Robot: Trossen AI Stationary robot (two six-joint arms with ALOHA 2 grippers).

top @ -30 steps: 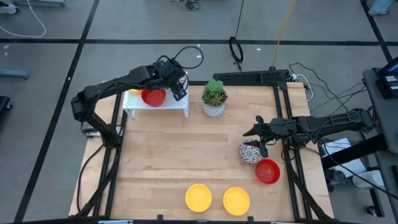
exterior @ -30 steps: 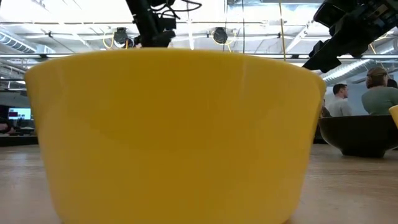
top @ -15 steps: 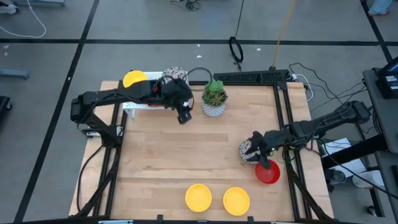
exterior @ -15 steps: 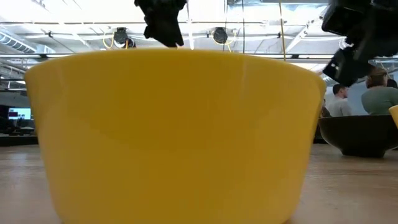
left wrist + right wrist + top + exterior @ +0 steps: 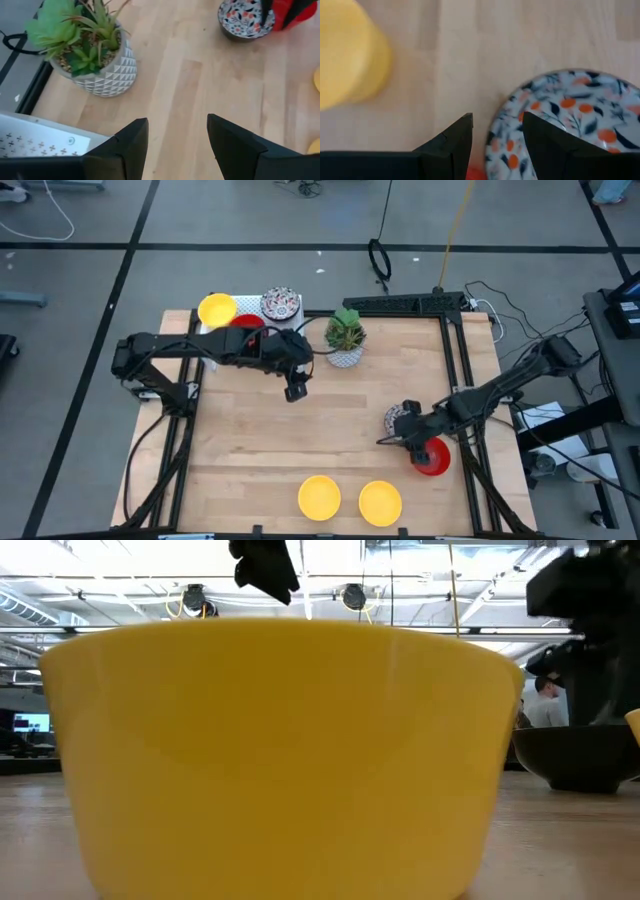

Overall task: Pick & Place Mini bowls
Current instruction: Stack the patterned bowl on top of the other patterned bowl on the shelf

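Seven mini bowls are in sight on the pale wooden table (image 5: 250,440). At the far left corner, a yellow bowl (image 5: 216,309), a red bowl (image 5: 246,322) and a floral bowl (image 5: 281,304) sit on a white perforated rack (image 5: 30,142), apparently the drop-off point. The left gripper (image 5: 295,388) hangs just beyond it near the potted plant (image 5: 345,335), fingers apart and holding nothing, likely headed for another bowl. Two yellow bowls (image 5: 320,496) wait at the near edge, one filling the low view. On the right, the right gripper (image 5: 412,442) is lowered with open fingers over the rim of a floral bowl (image 5: 403,422) that touches a red one (image 5: 432,456), seemingly about to pinch it. Grey taped floor surrounds the table; a person (image 5: 545,705) shows in the bright room behind.
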